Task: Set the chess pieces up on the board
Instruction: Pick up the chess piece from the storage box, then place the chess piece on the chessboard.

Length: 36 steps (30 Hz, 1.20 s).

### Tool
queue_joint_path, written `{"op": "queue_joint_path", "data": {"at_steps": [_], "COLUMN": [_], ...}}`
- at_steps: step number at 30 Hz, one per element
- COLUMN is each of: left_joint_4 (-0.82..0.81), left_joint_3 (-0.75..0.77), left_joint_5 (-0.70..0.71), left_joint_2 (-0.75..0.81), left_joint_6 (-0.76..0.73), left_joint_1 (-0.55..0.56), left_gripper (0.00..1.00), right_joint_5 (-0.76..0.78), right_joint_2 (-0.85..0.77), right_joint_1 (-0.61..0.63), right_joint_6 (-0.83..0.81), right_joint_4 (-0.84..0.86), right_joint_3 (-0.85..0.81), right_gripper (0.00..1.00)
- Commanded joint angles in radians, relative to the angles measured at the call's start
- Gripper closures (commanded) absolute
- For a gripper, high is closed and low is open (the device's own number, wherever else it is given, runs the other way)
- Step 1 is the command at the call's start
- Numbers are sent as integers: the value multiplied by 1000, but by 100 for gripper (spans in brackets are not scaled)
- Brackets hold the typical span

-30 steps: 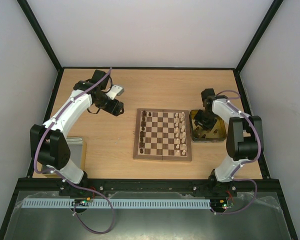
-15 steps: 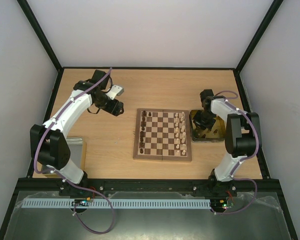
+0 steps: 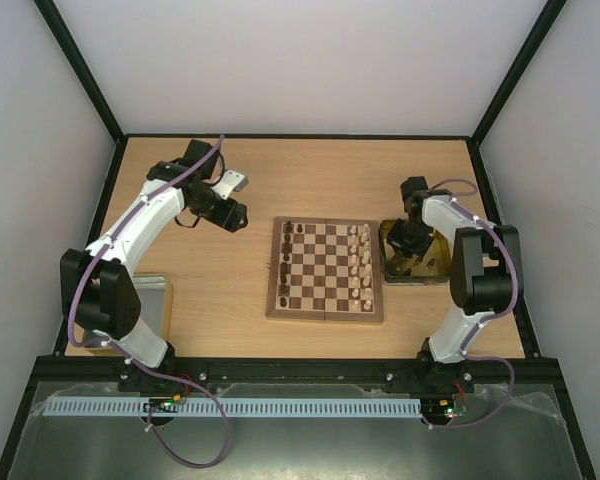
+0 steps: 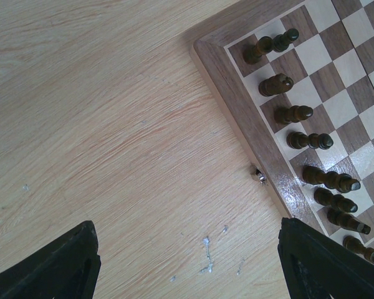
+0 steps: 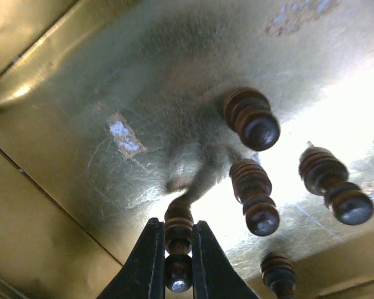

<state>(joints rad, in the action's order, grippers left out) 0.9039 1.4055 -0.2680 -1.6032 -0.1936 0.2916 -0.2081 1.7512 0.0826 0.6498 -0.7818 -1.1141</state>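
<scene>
The right gripper (image 5: 177,225) is clamped narrowly around a small dark brown wooden chess piece (image 5: 178,248) inside the shiny yellow metal tray (image 5: 106,87). The tray sits near the desk's (image 3: 210,290) right edge, just beside the right side of the square checkered wooden chessboard (image 3: 325,316). Four more dark turned pieces (image 5: 252,118) lie loose on the tray floor nearby. The board rests mid-desk. A row of dark brown chessmen (image 4: 293,114) lines its left side and pale cream chessmen (image 3: 359,262) line its right. The left gripper (image 4: 187,252) hangs with its jaws spread wide and empty over bare desk by the board's far left corner.
</scene>
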Motion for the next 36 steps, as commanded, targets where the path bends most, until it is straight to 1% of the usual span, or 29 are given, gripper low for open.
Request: {"op": "queue_joint_path", "data": {"at_steps": [1,3,8,11,15,19,25,32,36], "left_joint_4": [19,19,21,23,24,25,23,20,23], "left_joint_3": [8,9,22,27,28,29,23,16,16], "left_joint_5": [-1,-3,-8,-10,-9,-8,-1,10,12], "left_joint_2": [0,-2,-11,-17,-21,-20,-10,-1,3], "left_joint_6": [-3,-3,-4,-4,-5,-4,-4,-4,-6], "left_joint_1": [3,4,4,5,8,12,13,13,13], "left_gripper": [22,21,21,22,22,22,21,22,22], "right_joint_5": [86,110,129,164,205,163,147,99,87], "right_joint_2": [-25,-39,-96,-122,-97,-32,121,306,379], "right_joint_1": [-4,-4,19,102,237,344,481,568,583], "right_joint_6": [-10,-40,-34,-21,1,25,15,6,5], "right_joint_4": [-83,-116,-166,-212,-292,-330,-361,-390,-392], "right_joint_3": [-73,-99,-124,-178,-314,-424,-596,-794,-854], "right_gripper": [98,98,97,97,97,97,97,97,97]}}
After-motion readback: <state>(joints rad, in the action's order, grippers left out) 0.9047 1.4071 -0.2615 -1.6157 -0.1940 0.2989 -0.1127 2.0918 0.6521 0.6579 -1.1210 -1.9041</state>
